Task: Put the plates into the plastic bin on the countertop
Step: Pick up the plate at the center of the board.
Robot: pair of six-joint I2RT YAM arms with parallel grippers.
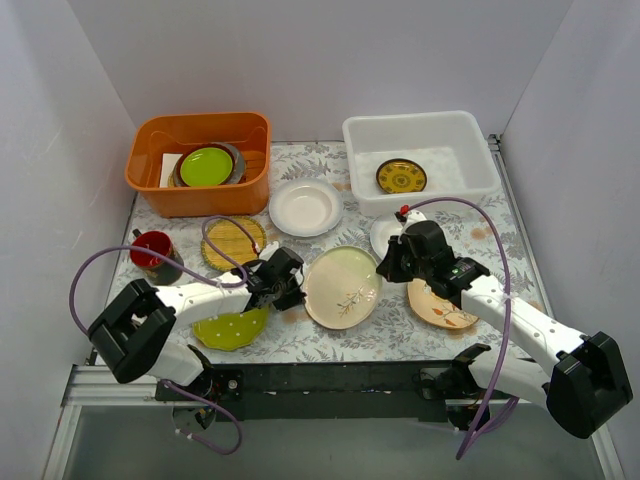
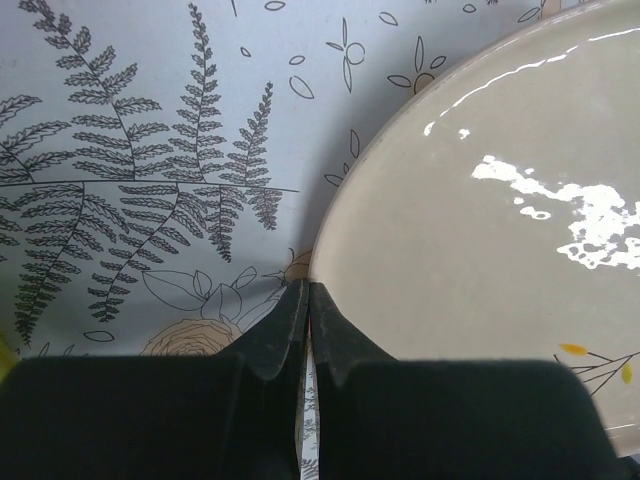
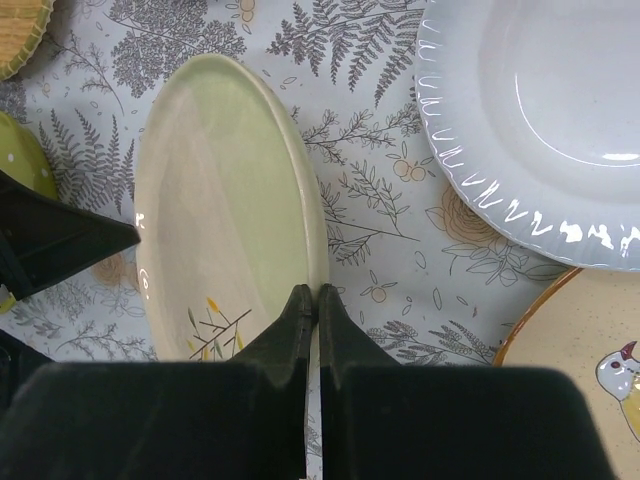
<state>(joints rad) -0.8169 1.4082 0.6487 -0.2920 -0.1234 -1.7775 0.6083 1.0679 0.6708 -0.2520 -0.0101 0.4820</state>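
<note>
Flanking one dish with both arms, I have a pale green round plate (image 1: 343, 288) with a small painted sprig held tilted over the white fern-printed countertop (image 2: 120, 150) between my grippers. My left gripper (image 2: 308, 300) has its two black fingers pressed together with the plate's edge between them, and the tips sit right at the plate's left rim. My right gripper (image 3: 312, 300) is likewise closed on the plate, with its tips at the opposite rim. The large translucent white plastic bin (image 1: 465, 150) stands at the far right of the countertop, well apart from this plate, and a round mustard yellow plate (image 1: 401, 177) with a dark pattern lies inside it. A white fluted plate (image 1: 305, 207) sits on the countertop between the bin and an orange plastic tub (image 1: 150, 185) at the far left. A woven straw-yellow plate (image 1: 233, 243) and a lime green dotted plate (image 1: 232, 328) lie beside my left arm, near a red mug (image 1: 152, 250). A cream plate with a painted bird (image 3: 590, 370) lies just beside my right gripper.
</note>
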